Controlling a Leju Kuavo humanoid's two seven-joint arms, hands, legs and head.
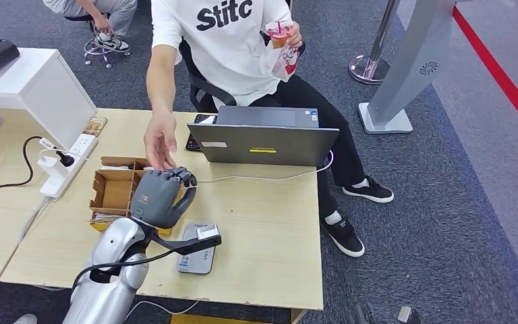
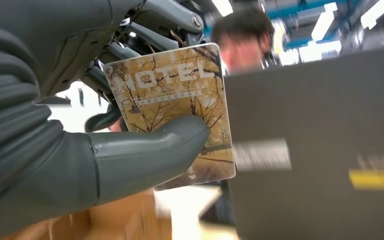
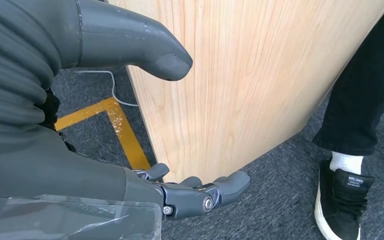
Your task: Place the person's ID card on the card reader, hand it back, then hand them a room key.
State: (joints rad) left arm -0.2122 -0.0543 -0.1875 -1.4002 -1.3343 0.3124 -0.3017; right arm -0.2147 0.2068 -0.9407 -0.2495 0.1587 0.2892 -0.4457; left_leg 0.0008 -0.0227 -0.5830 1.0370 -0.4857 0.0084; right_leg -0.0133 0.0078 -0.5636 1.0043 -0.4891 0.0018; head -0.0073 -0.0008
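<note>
My left hand (image 1: pixel 158 196) is raised over the wooden table (image 1: pixel 270 229), just below the person's outstretched hand (image 1: pixel 159 143). In the left wrist view its thumb (image 2: pixel 145 155) and fingers pinch a room key card (image 2: pixel 180 100) printed with bare trees and the word HOTEL. The grey card reader (image 1: pixel 197 248) lies on the table close to my left forearm. My right hand (image 3: pixel 190 195) hangs below the table's edge beside its wooden side panel, fingers apart and holding nothing.
A cardboard box (image 1: pixel 116 190) with compartments stands left of my left hand. A grey laptop (image 1: pixel 264 138) sits open at the far edge, a phone (image 1: pixel 199 128) beside it. A white power strip (image 1: pixel 64 165) lies on the left. The seated person holds a drink (image 1: pixel 280 37).
</note>
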